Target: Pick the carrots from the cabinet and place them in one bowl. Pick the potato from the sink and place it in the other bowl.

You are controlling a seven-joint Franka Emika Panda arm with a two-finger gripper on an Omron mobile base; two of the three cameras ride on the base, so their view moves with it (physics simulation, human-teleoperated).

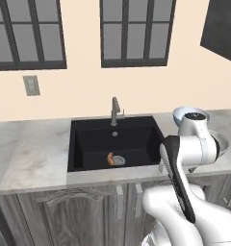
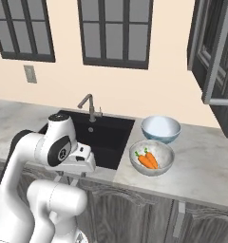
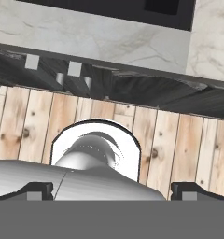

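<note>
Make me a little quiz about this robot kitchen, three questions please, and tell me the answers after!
1. True or false: both carrots already lie in the mottled grey bowl.
2. Where is the potato right now?
A) in the pale blue-white bowl
B) in the black sink, beside the round drain
C) on the counter
3. Fill in the gap: the cabinet door, up on the right in the right base view, stands ____.

Key
1. True.
2. B. The pale blue-white bowl holds nothing yet.
3. Open.
</note>
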